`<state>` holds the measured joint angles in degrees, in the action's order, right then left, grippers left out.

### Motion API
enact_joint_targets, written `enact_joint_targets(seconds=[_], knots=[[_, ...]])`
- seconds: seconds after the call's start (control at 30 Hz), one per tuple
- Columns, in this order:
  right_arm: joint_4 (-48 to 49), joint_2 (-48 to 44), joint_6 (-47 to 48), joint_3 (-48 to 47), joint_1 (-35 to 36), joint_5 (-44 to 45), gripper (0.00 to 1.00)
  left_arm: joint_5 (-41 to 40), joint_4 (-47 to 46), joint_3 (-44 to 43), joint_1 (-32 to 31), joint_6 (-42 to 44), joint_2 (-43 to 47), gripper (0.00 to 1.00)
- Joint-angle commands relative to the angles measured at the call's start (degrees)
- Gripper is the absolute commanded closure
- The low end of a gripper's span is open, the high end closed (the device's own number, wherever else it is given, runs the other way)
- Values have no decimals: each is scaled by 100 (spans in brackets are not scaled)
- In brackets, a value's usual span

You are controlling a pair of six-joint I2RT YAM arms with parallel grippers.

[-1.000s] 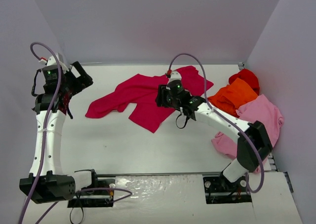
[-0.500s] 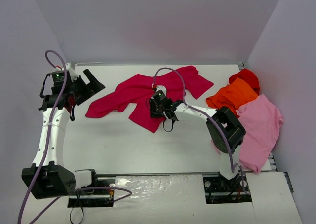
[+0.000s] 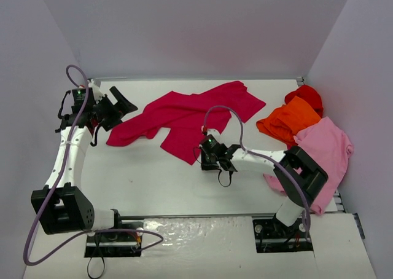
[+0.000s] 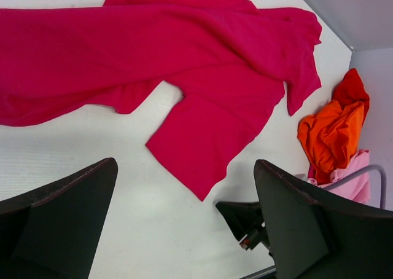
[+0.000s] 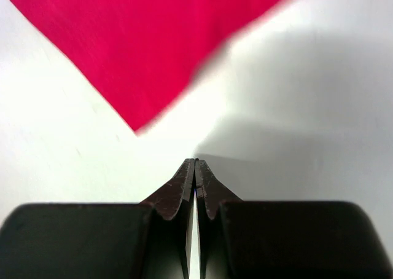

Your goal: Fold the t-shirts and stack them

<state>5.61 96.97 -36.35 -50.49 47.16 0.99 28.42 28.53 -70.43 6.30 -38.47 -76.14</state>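
Observation:
The crimson t-shirt (image 3: pixel 184 114) lies spread and crumpled across the middle of the white table (image 3: pixel 153 180). In the left wrist view the crimson t-shirt (image 4: pixel 202 58) fills the top. My left gripper (image 3: pixel 121 102) hovers open by the shirt's left sleeve end, nothing between its fingers (image 4: pixel 67 211). My right gripper (image 3: pixel 204 157) is low on the table just near of the shirt's lower corner (image 5: pixel 141 51). Its tips (image 5: pixel 195 163) are shut together on nothing, a short gap from the cloth. The orange t-shirt (image 3: pixel 288 120), bright red t-shirt (image 3: pixel 305 96) and light pink t-shirt (image 3: pixel 325 150) are heaped at the right.
Purple walls (image 3: pixel 184 27) close in the table on the left, back and right. The right arm's cable (image 3: pixel 224 110) loops over the crimson shirt. The heap of orange (image 4: pixel 331 134), red (image 4: pixel 351 88) and pink (image 4: pixel 351 184) cloth lies at the table's right edge.
My right gripper came off the shirt's middle, moved to the near side past its lower corner, and shut empty. My left gripper swung right toward the sleeve end, staying open.

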Motion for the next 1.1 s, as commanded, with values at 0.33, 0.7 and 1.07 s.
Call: enact_joint_targets(seconds=[0.33, 0.7, 1.07], knots=[[-1961, -2973, -1640, 740, 1343, 1380, 89, 142, -665, 9, -20, -272, -217, 8], [-1162, 211, 418, -1655, 1002, 1472, 68, -24, -305, 485, -95, -87, 198, 8], [-804, 1805, 861, -2621, 175, 491, 100, -134, -31, 658, -109, 139, 350, 8]])
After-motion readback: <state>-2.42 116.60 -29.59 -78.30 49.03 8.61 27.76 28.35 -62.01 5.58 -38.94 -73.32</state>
